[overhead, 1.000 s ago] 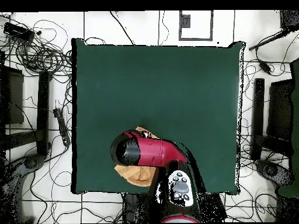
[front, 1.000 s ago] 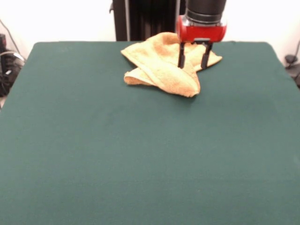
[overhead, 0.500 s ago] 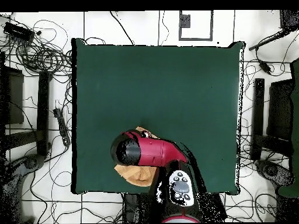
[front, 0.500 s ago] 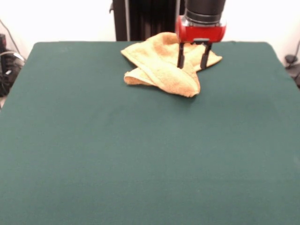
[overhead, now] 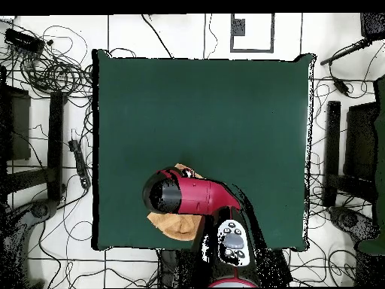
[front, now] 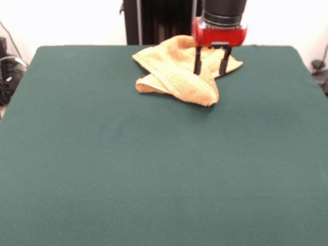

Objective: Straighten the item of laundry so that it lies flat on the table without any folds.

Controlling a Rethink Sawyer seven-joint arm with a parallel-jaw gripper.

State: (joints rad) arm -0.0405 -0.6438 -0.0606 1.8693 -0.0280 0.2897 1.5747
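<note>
One yellow-orange terry towel (front: 178,70) lies crumpled at the far edge of the green-clothed table (front: 154,169), folded over itself in several layers, with a thick rolled fold along its near side and a corner sticking out to the right. Above its right part hangs the gripper (front: 210,66), its red body over two dark fingers (front: 197,61) that stand apart with a clear gap, tips down at the cloth and holding nothing. From overhead, the red arm (overhead: 192,196) hides most of the towel (overhead: 167,223), which peeks out near the table's (overhead: 225,120) bottom edge.
</note>
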